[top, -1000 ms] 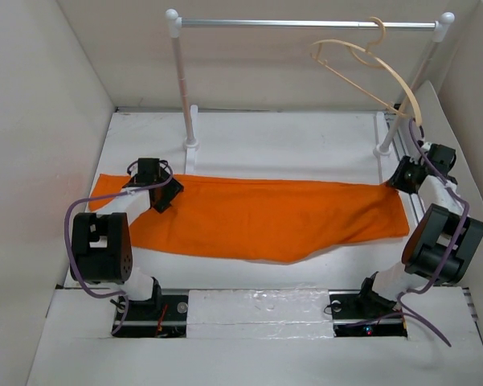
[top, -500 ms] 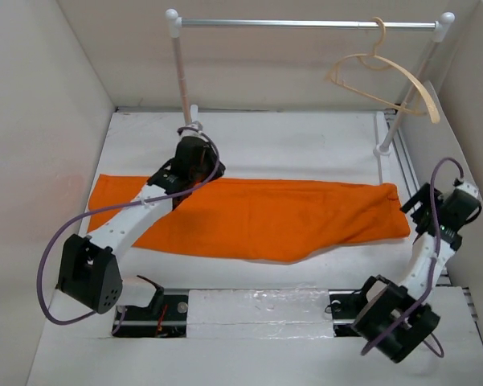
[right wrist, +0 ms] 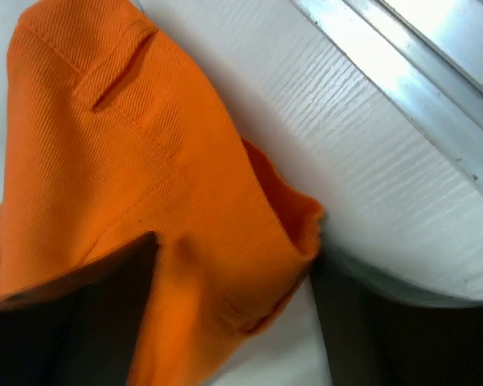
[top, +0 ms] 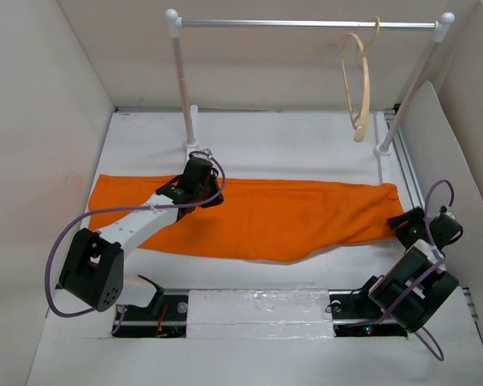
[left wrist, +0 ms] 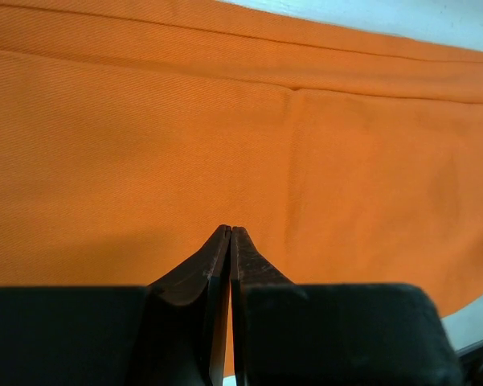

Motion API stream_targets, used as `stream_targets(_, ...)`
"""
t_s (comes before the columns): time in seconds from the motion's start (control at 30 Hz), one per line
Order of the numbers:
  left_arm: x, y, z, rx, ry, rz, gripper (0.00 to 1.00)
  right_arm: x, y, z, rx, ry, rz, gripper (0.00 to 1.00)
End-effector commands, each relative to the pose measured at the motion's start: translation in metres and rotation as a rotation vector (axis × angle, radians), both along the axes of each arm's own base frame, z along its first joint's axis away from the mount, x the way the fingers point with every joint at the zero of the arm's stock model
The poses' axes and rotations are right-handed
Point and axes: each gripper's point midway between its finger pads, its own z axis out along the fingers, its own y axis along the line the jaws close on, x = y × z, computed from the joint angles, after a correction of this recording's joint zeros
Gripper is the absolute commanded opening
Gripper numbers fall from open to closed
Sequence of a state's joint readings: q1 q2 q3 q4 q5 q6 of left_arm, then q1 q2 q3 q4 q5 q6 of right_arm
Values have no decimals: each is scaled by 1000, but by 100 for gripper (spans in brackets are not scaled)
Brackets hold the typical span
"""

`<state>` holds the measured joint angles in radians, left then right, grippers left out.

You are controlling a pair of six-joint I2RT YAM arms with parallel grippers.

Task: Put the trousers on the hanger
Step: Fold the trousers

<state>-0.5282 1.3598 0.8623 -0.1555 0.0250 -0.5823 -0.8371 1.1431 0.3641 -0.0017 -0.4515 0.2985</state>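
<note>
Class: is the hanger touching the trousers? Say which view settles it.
Apart. In the top external view the hanger hangs from the silver rail, while the trousers lie flat on the table, bare white surface between them.

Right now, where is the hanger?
In the top view, the hanger hangs from the silver rail at the far right, near the right white post.

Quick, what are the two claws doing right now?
Left gripper: closed, empty, over the trousers.
Right gripper: open, straddling the trousers' corner.
</note>
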Motion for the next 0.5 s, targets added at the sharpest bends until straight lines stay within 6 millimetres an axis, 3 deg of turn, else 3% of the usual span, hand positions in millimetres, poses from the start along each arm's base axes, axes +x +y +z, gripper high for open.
stream_targets(0.0,3,12,9,38,-47,24,0,12,5,-3,80,-142,-87,29)
stream_targets(0.07,-1,19,3,68,-37,33,0,21,7,3,62,-163,-47,6)
stream_targets(0.1,-2,22,1,80,-36,40,0,29,4,14,16,-173,9,0)
stream_targets(0.23,-5,33,-9,116,-29,78,0,43,42,69,-133,-188,186,0)
stream_targets(0.27,-8,31,-10,107,-18,65,0,41,81,76,-121,-176,283,0)
stream_targets(0.3,-10,29,-11,101,-13,55,0,38,99,114,-185,-285,307,0)
stream_targets(0.33,-11,27,-10,89,-12,46,0,36,105,136,-233,-327,281,0)
stream_targets(0.37,-16,22,-13,81,-4,18,0,32,142,153,-232,-385,381,0)
stream_targets(0.43,-23,22,-23,97,18,1,0,20,162,188,-260,-484,388,0)
stream_targets(0.47,-27,23,-29,114,30,-6,0,16,173,215,-272,-534,417,0)
